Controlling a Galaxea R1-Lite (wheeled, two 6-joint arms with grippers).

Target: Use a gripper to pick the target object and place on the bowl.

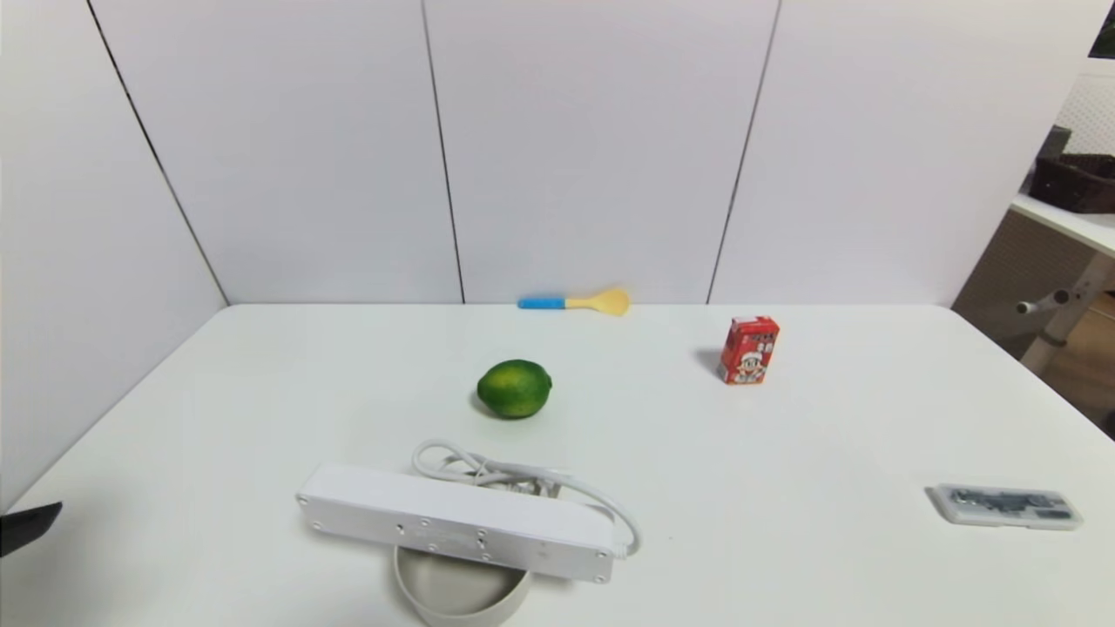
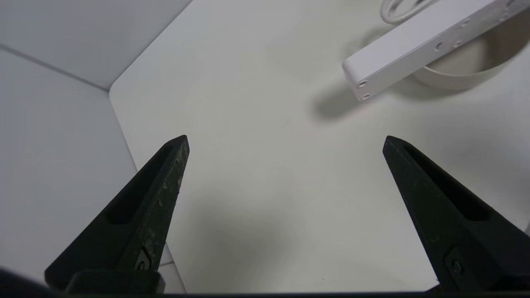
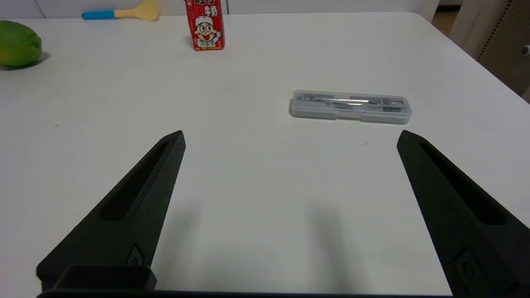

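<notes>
The white table (image 1: 784, 453) carries several loose things around the power strip (image 1: 457, 520), which lies flat across the rim of the bowl (image 1: 460, 596), overhanging it on both sides. Its coiled cord (image 1: 488, 470) sits on the table just behind the strip. A green lime (image 1: 514, 388) rests behind the cord, well apart from the strip. Farther back, against the wall, lies a yellow spoon with a blue handle (image 1: 575, 302). A red drink carton (image 1: 748, 349) stands upright to the right of the lime; its face shows a cartoon boy and white Chinese characters too small to read. A clear flat case (image 1: 1004, 506) lies far to the right of the strip, holding dark and metallic parts.

Nothing stands between either gripper and the strip.

The left gripper (image 2: 285, 142) hovers over bare table to the left of the strip, near the table's left edge, its two pointed fingers spread wide and holding nothing. The right gripper (image 3: 290, 138) hangs low over the table on the near side of the clear case, likewise spread wide and empty.
</notes>
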